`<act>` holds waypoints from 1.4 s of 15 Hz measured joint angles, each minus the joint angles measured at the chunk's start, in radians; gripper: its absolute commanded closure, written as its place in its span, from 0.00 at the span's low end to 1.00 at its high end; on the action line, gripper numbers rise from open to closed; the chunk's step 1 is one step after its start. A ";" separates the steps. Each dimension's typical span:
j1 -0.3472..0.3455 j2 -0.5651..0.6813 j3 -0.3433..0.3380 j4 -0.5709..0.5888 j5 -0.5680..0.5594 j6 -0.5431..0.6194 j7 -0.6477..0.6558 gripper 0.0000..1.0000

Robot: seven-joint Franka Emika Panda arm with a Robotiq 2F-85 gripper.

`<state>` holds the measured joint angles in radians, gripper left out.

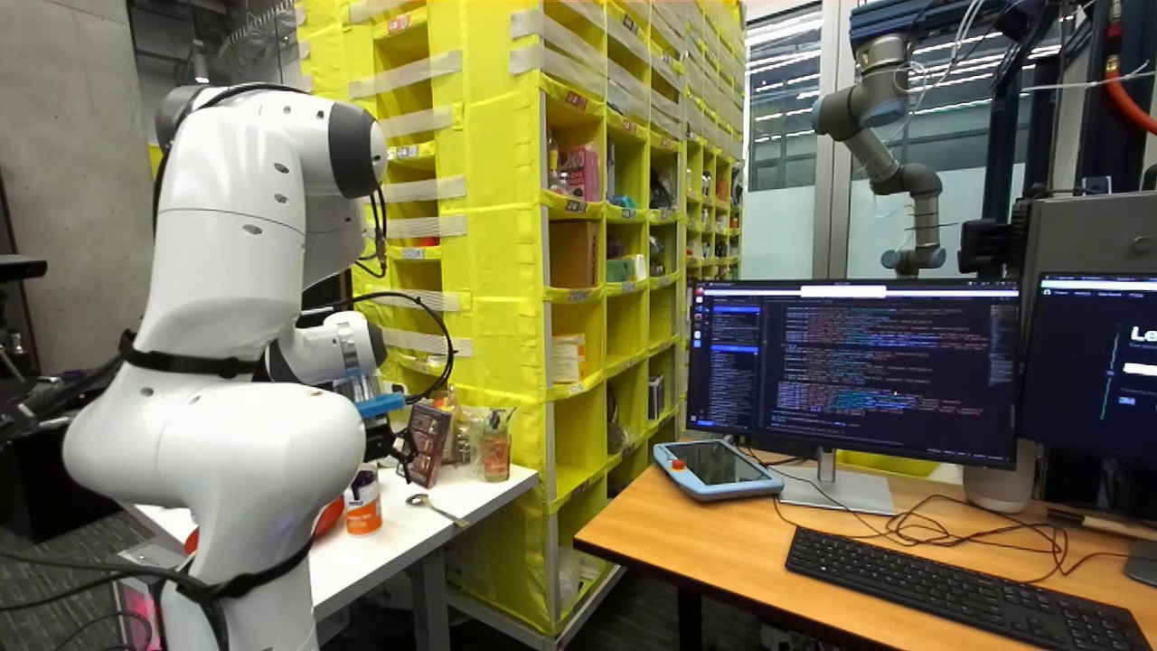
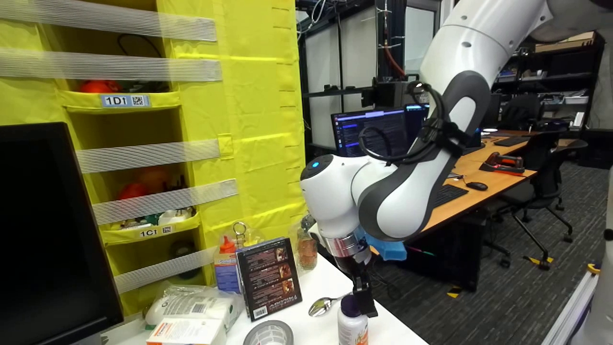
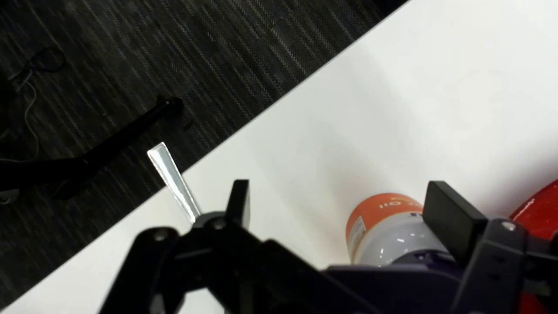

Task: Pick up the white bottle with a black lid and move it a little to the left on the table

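Note:
The white bottle has an orange label band and a very dark, purplish lid. It stands upright on the white table [image 1: 407,542] in both exterior views [image 1: 363,511] [image 2: 352,326]. My gripper [image 3: 340,192] is open, with its fingers wide apart and nothing held. In the wrist view, the bottle [image 3: 392,231] lies close to the right finger, which covers part of it; its lid is partly hidden by the gripper body. In an exterior view, a black finger [image 2: 365,299] is beside the lid, overlapping its edge. I cannot tell whether they touch.
A spoon [image 3: 174,181] lies near the table edge. A red object [image 3: 540,207] sits beyond the right finger. A dark boxed case [image 2: 269,278], an orange-labelled bottle [image 2: 307,251], a tape roll [image 2: 275,330] and a bagged item [image 2: 191,304] are on the table. Yellow shelving [image 1: 497,271] stands behind.

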<state>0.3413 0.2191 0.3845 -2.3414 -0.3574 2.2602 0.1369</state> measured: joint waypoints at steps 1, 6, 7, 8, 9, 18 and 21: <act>0.006 0.000 -0.001 -0.002 0.000 0.015 -0.008 0.00; 0.061 -0.003 0.005 -0.014 -0.001 0.071 -0.049 0.00; 0.074 -0.005 0.009 -0.014 -0.001 0.075 -0.059 0.00; 0.085 -0.006 0.013 -0.014 -0.001 0.076 -0.070 0.00; 0.094 -0.008 0.016 -0.014 -0.001 0.076 -0.077 0.25; 0.106 -0.021 0.010 -0.009 -0.001 0.077 -0.114 0.74; 0.106 -0.027 0.007 -0.009 -0.001 0.077 -0.115 0.43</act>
<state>0.4471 0.1925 0.3919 -2.3508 -0.3589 2.3368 0.0222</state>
